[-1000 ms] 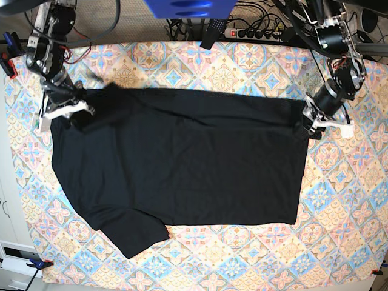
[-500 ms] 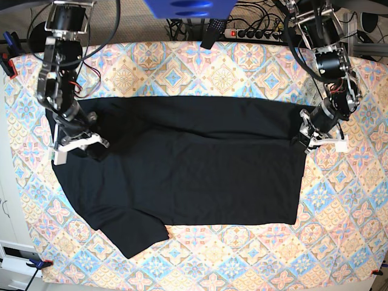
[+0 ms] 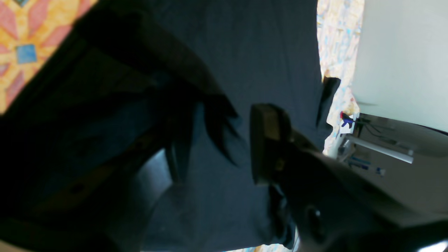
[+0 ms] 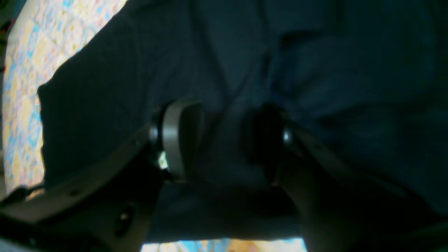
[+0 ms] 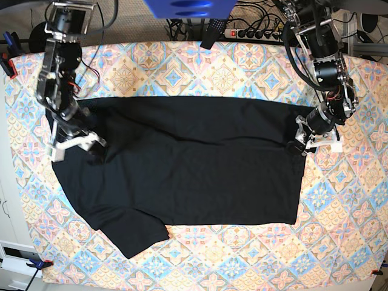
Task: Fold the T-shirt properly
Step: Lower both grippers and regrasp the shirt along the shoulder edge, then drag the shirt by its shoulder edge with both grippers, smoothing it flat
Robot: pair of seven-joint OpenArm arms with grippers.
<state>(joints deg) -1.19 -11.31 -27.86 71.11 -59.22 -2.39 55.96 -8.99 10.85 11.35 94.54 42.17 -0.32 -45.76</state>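
The black T-shirt [image 5: 182, 163] lies spread flat on the patterned cloth, with one sleeve pointing to the near left. My left gripper [image 5: 309, 142] stands at the shirt's far right corner, low over the fabric. In the left wrist view that gripper [image 3: 217, 150] is open, the T-shirt [image 3: 262, 52] lying loose under and between its fingers. My right gripper [image 5: 76, 145] rests over the shirt's left shoulder area. The right wrist view shows this gripper [image 4: 222, 140] open too, with dark T-shirt [image 4: 315, 52] cloth below the gap.
The patterned tablecloth [image 5: 242, 73] covers the whole table. A power strip and cables [image 5: 254, 31] lie at the near left corner. Clamps [image 5: 7, 60] grip the cloth at the left edge. A blue object [image 5: 188, 7] hangs at the top centre.
Both grippers have gone from shut on the shirt's far edge to open, letting it go. Both arms came toward the near side; the shirt's far edge now lies flat.
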